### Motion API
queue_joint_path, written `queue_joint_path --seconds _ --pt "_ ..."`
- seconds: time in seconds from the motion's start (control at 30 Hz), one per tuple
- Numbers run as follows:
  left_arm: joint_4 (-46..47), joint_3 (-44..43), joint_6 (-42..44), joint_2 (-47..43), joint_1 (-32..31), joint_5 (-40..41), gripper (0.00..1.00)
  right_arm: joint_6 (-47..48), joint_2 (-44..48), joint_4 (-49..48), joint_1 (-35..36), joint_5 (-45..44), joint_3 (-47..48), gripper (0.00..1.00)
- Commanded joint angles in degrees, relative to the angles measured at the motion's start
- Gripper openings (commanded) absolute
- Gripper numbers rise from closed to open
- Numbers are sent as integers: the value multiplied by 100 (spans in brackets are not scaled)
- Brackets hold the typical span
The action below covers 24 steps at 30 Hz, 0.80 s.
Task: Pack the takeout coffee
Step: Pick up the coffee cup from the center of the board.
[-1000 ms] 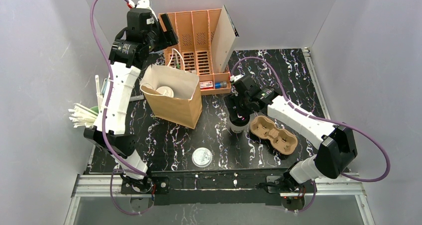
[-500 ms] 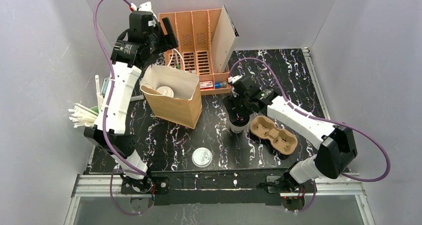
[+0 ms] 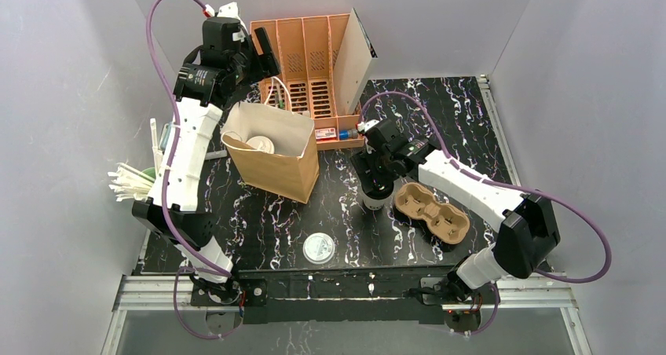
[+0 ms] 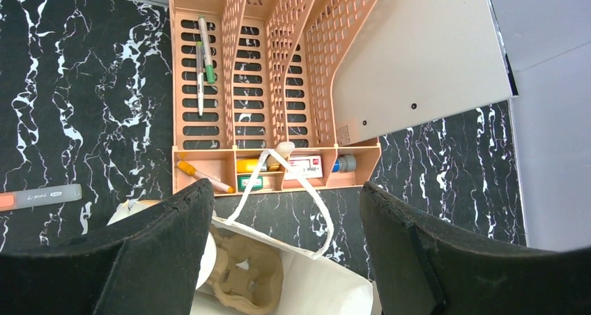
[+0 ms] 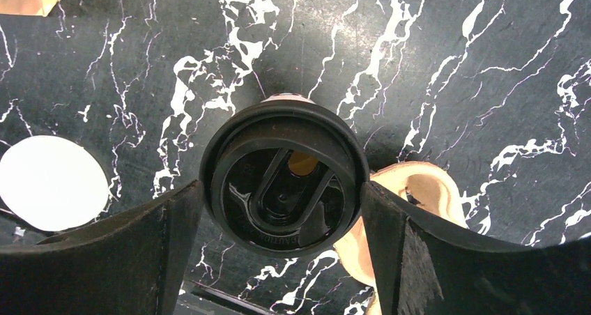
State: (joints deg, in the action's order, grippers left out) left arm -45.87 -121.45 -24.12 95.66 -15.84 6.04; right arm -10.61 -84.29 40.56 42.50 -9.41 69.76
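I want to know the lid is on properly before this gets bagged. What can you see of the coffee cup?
The coffee cup is small, white and paper-looking, upright on the black marbled table, close beside the brown cardboard cup carrier. A glossy black round plastic lid covers it, seemingly evenly, with an oval ridge and a small opening showing tan. The right gripper hangs over it, fingers flanking the lid's rim; whether they press it is unclear.

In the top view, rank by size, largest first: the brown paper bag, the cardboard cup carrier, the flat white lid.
1. brown paper bag
2. cardboard cup carrier
3. flat white lid
The upright bag is nearer the camera, yet the order is clear.
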Motion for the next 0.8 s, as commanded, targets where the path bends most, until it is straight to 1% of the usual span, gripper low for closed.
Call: queue_joint_path --seconds 0.0,0.3,0.4,0.5,0.63,0.77 --pt "-19 -6 83 -364 55 65 75 76 -52 66 35 -187 305 91" --pt "-31 5 132 -381 89 90 75 103 -52 67 32 -181 293 80" --pt "-59 2 165 -382 99 93 75 110 -52 67 31 -164 296 79" --pt "-80 -2 192 -397 121 99 75 103 -52 67 32 -149 302 82" --pt "-113 -1 226 -406 128 129 75 103 -46 84 31 -153 316 78" --pt "-236 3 394 -424 148 303 75 117 -30 212 30 -189 508 76"
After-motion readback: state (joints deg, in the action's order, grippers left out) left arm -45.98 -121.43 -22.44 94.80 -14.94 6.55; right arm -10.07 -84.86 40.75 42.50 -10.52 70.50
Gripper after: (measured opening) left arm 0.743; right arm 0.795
